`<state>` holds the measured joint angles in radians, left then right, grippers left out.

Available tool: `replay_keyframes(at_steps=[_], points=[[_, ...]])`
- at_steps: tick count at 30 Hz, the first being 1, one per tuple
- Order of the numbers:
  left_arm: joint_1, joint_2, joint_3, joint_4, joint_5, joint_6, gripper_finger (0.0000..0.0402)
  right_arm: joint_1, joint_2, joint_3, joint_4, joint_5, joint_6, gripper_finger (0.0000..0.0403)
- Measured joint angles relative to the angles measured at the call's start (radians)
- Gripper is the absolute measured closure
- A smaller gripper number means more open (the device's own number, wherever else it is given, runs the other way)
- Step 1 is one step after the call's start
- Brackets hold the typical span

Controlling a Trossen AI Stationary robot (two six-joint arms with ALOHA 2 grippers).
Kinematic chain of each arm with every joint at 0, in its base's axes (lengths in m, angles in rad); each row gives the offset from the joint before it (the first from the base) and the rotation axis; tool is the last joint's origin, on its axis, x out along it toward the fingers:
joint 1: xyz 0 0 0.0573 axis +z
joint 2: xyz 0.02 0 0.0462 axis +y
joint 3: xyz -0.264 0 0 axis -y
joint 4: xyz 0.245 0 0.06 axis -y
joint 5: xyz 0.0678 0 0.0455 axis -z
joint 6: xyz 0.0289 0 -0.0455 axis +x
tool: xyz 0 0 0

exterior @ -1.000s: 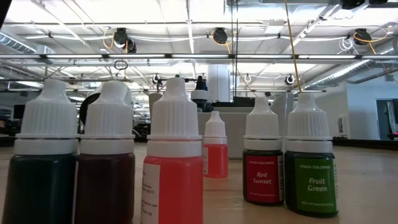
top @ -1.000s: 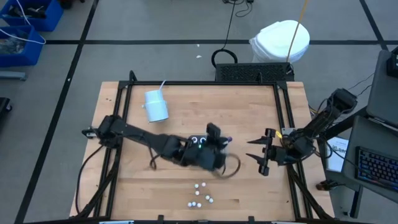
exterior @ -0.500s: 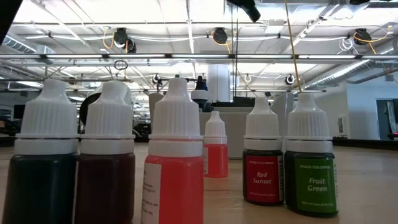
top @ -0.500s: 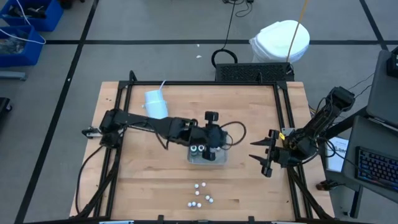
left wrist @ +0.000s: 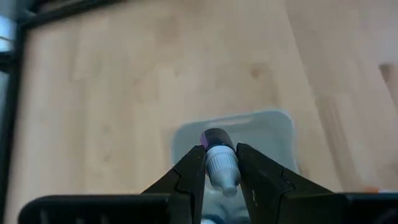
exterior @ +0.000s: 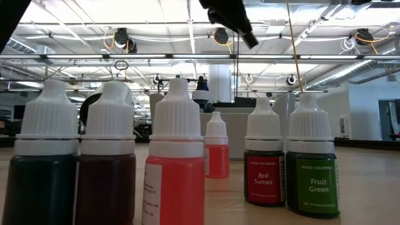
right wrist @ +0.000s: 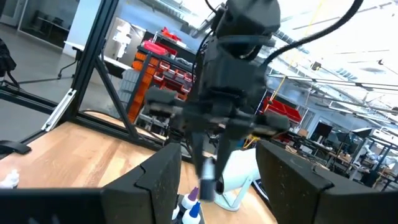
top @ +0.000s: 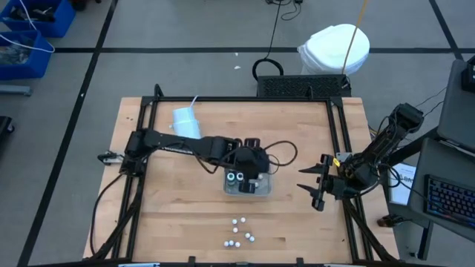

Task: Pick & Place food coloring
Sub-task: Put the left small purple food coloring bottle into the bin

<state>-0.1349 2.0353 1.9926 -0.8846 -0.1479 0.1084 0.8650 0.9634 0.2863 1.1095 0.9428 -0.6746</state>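
Observation:
My left gripper [top: 249,176] hangs over the clear tray [top: 264,190] at the table's middle, shut on a small food coloring bottle [left wrist: 219,163] with a white cap and purple body. Two white-topped bottles [top: 236,177] stand in the tray. Several more white-capped bottles [top: 239,231] stand upright on the wood near the front edge, and fill the low view [exterior: 175,156]. My right gripper [top: 308,185] waits open at the table's right, empty. My left gripper pinches the bottle's white ribbed cap [left wrist: 216,167] between its two fingers. The fingers slant down from the table's left. The purple body [left wrist: 214,135] sticks out past the fingertips toward the tray [left wrist: 264,130], and the bottle is lifted clear.
A white cup with a straw [top: 185,126] stands at the far left of the table. Dark rails [top: 338,133] frame the tabletop. Bare wood lies between the tray and the front bottles. The right wrist view shows my left gripper [right wrist: 208,168] above the tray's bottles [right wrist: 186,211].
My left arm has lowered its gripper, and its wrist has rolled and tipped down over the tray. The tray and its two white-topped bottles, covered by the arm a second ago, now show. The gripper's dark tip has come into the top of the low view.

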Motion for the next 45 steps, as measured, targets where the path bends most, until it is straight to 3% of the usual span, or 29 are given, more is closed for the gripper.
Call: replay_keyframes(at_steps=[10, 18, 45], points=[[0.018, 0.110, 0.043, -0.057, 0.004, -0.011, 0.0310, 0.000, 0.000, 0.000, 0.006, -0.001, 0.007, 0.0206], [0.017, 0.119, 0.047, -0.145, 0.059, -0.011, 0.0310, 0.000, 0.000, 0.000, 0.007, -0.001, 0.006, 0.0206], [0.020, 0.264, 0.047, -0.107, 0.050, -0.026, 0.0309, 0.000, 0.000, 0.000, 0.003, -0.001, 0.005, 0.0206]])
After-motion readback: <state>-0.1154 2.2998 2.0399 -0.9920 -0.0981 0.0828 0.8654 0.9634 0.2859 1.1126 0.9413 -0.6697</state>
